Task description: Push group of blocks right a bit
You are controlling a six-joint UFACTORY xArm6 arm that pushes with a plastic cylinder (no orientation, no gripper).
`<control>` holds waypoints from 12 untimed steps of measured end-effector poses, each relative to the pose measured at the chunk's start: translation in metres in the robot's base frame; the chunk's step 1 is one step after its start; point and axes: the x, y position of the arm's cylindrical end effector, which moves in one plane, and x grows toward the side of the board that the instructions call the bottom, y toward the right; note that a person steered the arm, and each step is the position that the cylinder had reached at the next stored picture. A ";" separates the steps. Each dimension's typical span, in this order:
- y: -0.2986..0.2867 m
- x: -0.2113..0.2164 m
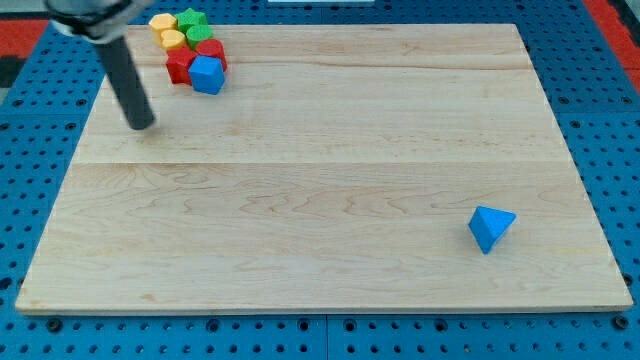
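A tight group of blocks sits at the view's top left of the wooden board (320, 200): two yellow blocks (166, 31), a green star-shaped block (191, 22) and a second green block (197, 36), two red blocks (181, 66), and a blue block (207, 74) at the group's lower right. A lone blue triangular block (489, 227) lies at the view's lower right. My tip (142, 124) rests on the board, left of and below the group, apart from the blocks.
The board lies on a blue pegboard surface (30, 120) that shows all round it. The dark rod (122, 70) slants up to the view's top left corner.
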 end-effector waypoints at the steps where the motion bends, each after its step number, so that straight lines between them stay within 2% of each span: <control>1: -0.056 -0.041; 2: -0.061 -0.071; 3: -0.054 -0.153; 4: -0.050 -0.181; 8: 0.011 -0.179; 10: 0.047 -0.135; 11: 0.043 -0.114; 12: -0.045 -0.128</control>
